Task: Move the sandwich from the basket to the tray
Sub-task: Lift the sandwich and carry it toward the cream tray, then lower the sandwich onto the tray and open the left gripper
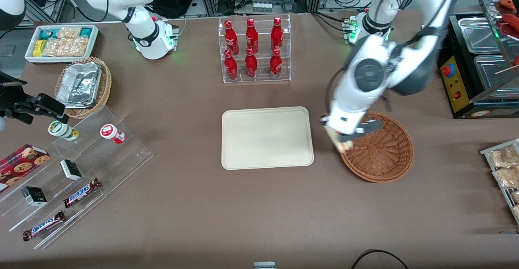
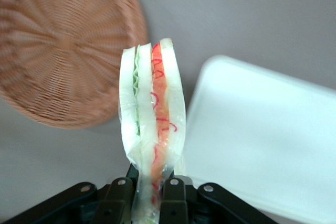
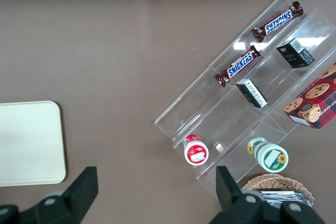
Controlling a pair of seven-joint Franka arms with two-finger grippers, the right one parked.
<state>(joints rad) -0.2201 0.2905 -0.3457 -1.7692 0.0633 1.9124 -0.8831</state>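
Two chocolate bars on the clear plastic steps had "SNICKERS" written on them in big white letters. The steps sat toward the parked arm's end of the table, at about 8 o'clock from the tray. A red box with cookie pictures lay there too, but its words were too small to read. Six red bottles stood in a clear rack at 12 o'clock from the tray, and their white writing could not be read.

The left arm bent down from the working arm's end of the table. Its gripper hung over the rim of the basket, on the edge nearest the tray. The basket sat on the table at 3 o'clock from the tray, just beside it but not touching.

The gripper's two fingers were closed tight on the sandwich. The sandwich was up in the air, out of the basket. It stood on its end between the fingers. Its cut edge showed white bread with a green layer and a red-orange layer. From the left wrist camera, both the basket and the cream tray showed below the sandwich.
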